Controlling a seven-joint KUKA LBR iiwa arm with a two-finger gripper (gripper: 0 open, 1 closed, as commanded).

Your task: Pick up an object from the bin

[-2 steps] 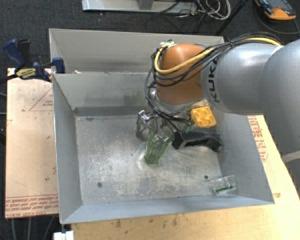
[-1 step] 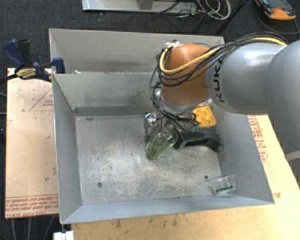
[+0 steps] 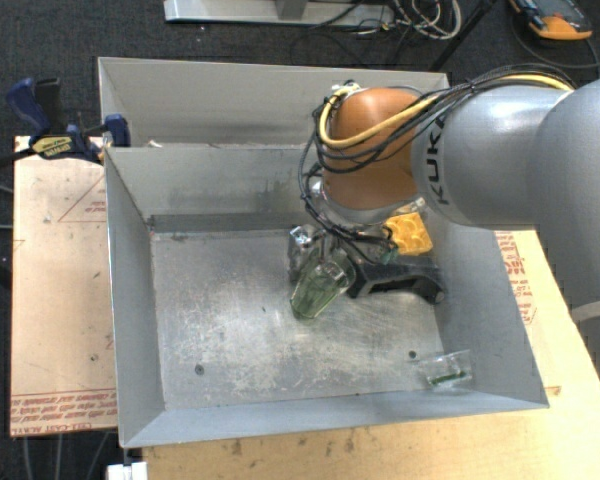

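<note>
My gripper (image 3: 323, 256) reaches down under the arm's orange cover, near the middle of the bin, slightly towards the back. Right below it lies a translucent green object (image 3: 314, 293), tilted, with its upper end meeting the gripper's tip. Whether it is gripped I cannot tell. Just right of the gripper rests a black tool with a yellow part (image 3: 408, 268), its black handle pointing right along the bin floor.
A small clear piece with green marks (image 3: 447, 372) lies in the front right corner. The big silver arm comes in from the right and hangs over the bin's right rear part. The bin's walls slope steeply inward.
</note>
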